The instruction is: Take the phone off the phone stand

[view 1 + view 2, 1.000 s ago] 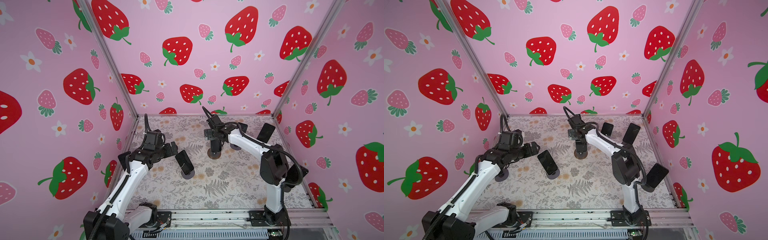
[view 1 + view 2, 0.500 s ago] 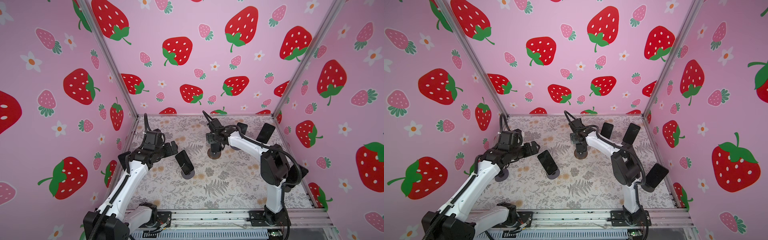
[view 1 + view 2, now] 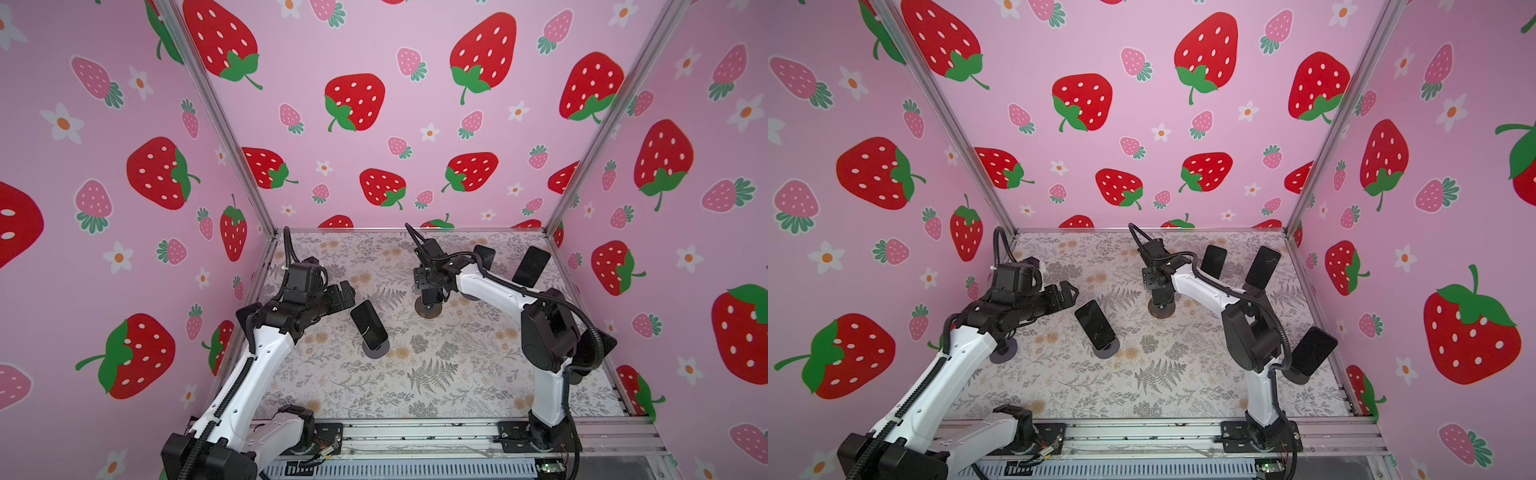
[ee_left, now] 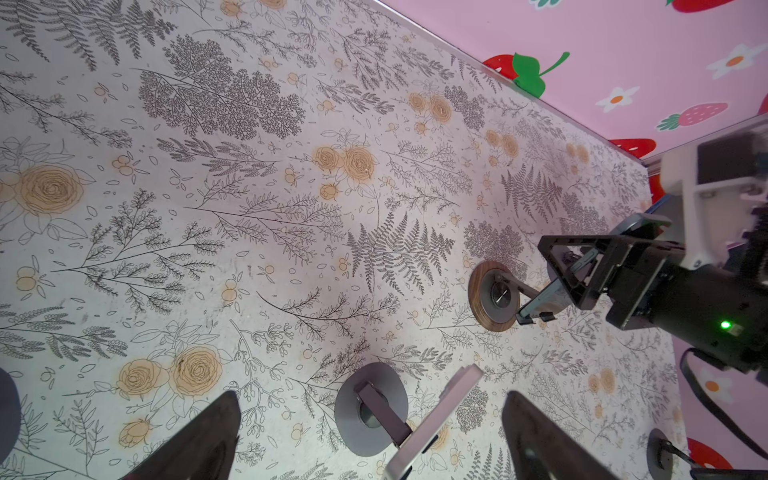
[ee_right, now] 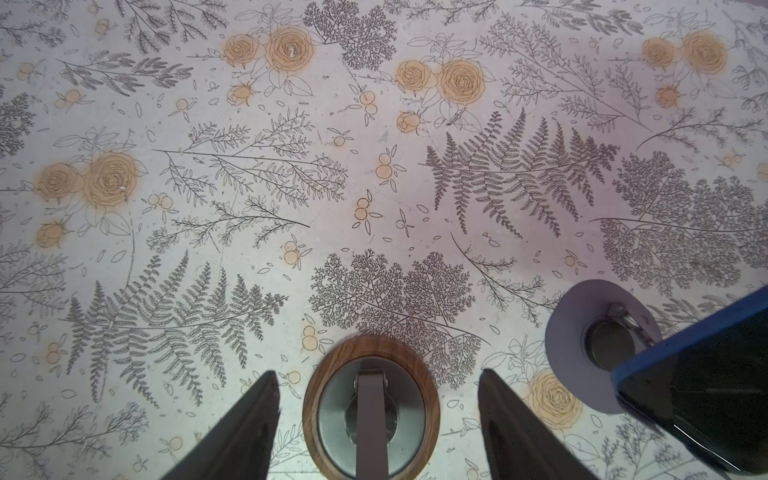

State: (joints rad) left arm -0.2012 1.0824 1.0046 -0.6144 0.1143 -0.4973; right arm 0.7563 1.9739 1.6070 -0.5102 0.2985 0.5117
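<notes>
Operator: Placement of the phone is wanted, top views first.
Observer: In both top views the phone itself is partly hidden under the right gripper [image 3: 432, 298], which is pointed down over the wood-rimmed stand [image 3: 428, 311] near the middle of the table [image 3: 457, 374]. The left gripper [image 3: 345, 291] is seen spread wide and empty, just beside a second phone [image 3: 368, 328] that is propped on a grey stand [image 3: 376, 352].
Operator: And from the left wrist?
Observer: The phone [image 4: 540, 298] is shown edge-on as a thin, pale silvery slab, leaned on the arm of the wood-rimmed stand [image 4: 482, 318]. It is flanked by the right fingers [image 4: 582, 241]; whether it is pinched cannot be told.
Operator: From the right wrist?
Observer: The wood-rimmed stand [image 5: 316, 399] is seen, with two dark fingers [image 5: 245, 428] held apart on either side of it. The phone is cut off from this view.
Operator: How is it judged to handle?
Observer: A stiff, fairly light slab is expected, with smooth faces that could slip and glass that could crack if dropped. The long side edges should be taken near mid-height, and the phone lifted up and away from the cradle. The stand looks light, so it could be dragged along or tipped.
</notes>
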